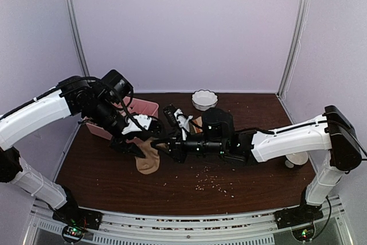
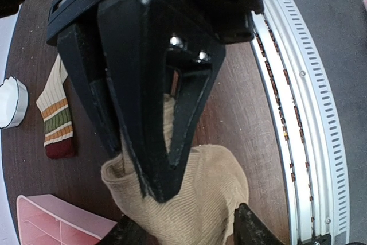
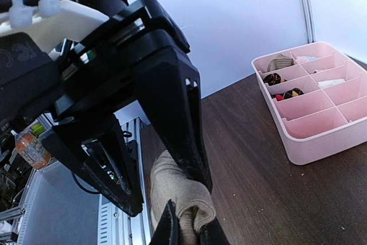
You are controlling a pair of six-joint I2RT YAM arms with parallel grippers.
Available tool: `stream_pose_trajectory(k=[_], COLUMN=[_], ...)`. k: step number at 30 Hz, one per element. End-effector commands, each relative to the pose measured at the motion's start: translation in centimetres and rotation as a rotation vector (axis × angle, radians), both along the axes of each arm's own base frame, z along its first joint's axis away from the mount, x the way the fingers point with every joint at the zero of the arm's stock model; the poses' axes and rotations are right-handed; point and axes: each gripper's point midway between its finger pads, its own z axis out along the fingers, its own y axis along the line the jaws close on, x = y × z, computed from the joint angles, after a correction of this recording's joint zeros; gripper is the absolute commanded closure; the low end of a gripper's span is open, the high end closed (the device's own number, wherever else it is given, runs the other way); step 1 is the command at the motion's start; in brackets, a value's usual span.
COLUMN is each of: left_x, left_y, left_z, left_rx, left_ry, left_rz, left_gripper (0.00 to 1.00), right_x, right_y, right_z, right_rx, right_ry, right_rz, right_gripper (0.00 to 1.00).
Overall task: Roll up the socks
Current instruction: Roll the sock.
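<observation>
The tan ribbed sock (image 1: 148, 163) is held above the dark table between both grippers. In the left wrist view the tan sock (image 2: 200, 199) bunches under my left gripper (image 2: 137, 170), which is open, with its fingers on either side of it. My right gripper (image 3: 169, 196) is shut on the same sock (image 3: 172, 185), whose cuff is folded over. In the top view the left gripper (image 1: 137, 148) and right gripper (image 1: 166, 152) almost meet. The beige sock with the striped cuff (image 2: 57, 119) lies flat further back, partly hidden by the right arm in the top view (image 1: 197, 123).
A pink compartment tray (image 1: 146, 107) holding small items stands at the back left and also shows in the right wrist view (image 3: 321, 136). A white scalloped bowl (image 1: 205, 99) is at the back. Crumbs (image 1: 212, 182) are scattered near the front. A metal rail (image 2: 298, 119) runs along the near edge.
</observation>
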Motion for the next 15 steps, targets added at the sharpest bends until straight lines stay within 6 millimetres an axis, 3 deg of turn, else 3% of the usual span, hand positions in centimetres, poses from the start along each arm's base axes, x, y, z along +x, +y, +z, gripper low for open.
stream_pose_trajectory(k=[1,7,15], left_x=[-0.7,1.4,3.3], left_y=[-0.2,-0.1,-0.3], left_z=[0.3,-0.6,0.1], left_rx=[-0.018,0.005,0.016], left_ry=[0.042,-0.062,-0.3], left_rz=[-0.02,0.041,0.072], left_gripper=[0.5,0.62,0.51], right_x=[0.7,0.4,2.4], right_y=[-0.3,-0.2,-0.1], right_z=[1.5,2.6,1.9], right_rx=[0.063,0.173,0.33], right_ry=[-0.007,0.092,0.381], right_rz=[-0.037,-0.028,-0.104], right_gripper=[1.0,1.0,1.0])
